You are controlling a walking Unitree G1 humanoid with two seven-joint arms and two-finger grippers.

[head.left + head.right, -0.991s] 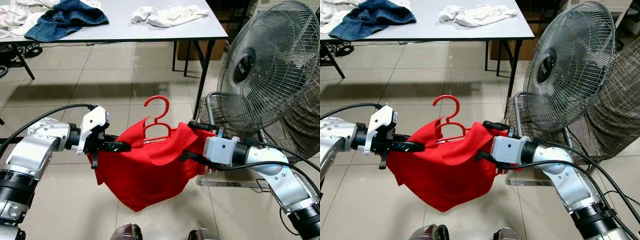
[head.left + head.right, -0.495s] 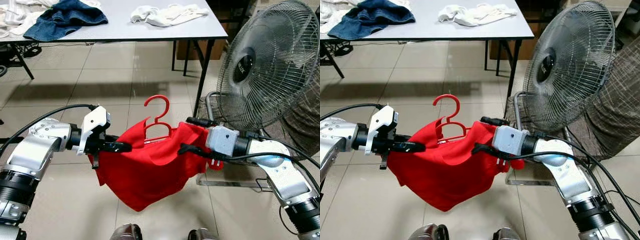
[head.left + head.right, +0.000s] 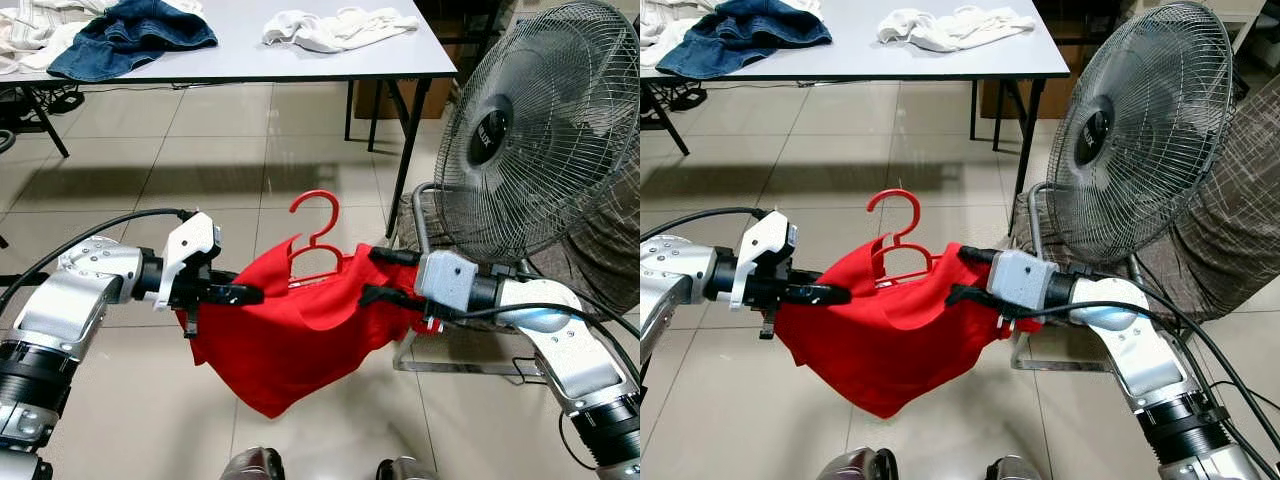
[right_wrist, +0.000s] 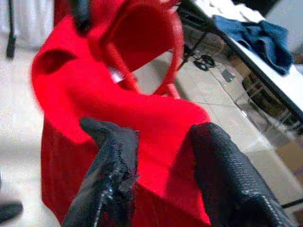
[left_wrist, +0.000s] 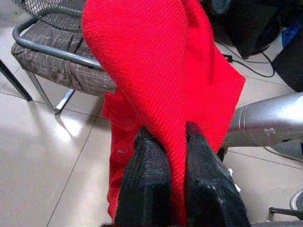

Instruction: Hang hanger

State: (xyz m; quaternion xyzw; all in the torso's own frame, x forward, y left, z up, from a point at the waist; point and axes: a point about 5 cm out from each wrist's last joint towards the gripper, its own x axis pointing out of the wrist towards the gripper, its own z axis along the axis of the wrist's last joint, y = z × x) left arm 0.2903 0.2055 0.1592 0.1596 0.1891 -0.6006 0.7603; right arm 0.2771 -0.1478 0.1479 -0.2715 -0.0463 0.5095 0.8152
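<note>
Head views: left gripper (image 3: 245, 294) clamped on one edge of a red garment (image 3: 300, 340), cloth sagging between it and the right gripper (image 3: 385, 276). Red hanger (image 3: 318, 236) upright between the two grippers, hook up, lower part tucked in the cloth. Fan (image 3: 535, 130) just beyond the right gripper; table (image 3: 300, 60) with clothes well beyond both.

Left wrist view: fingers (image 5: 144, 184) pinched tight on a fold of the garment.

Right wrist view: fingers (image 4: 111, 156) spread apart, garment and hanger just ahead, between them.
</note>
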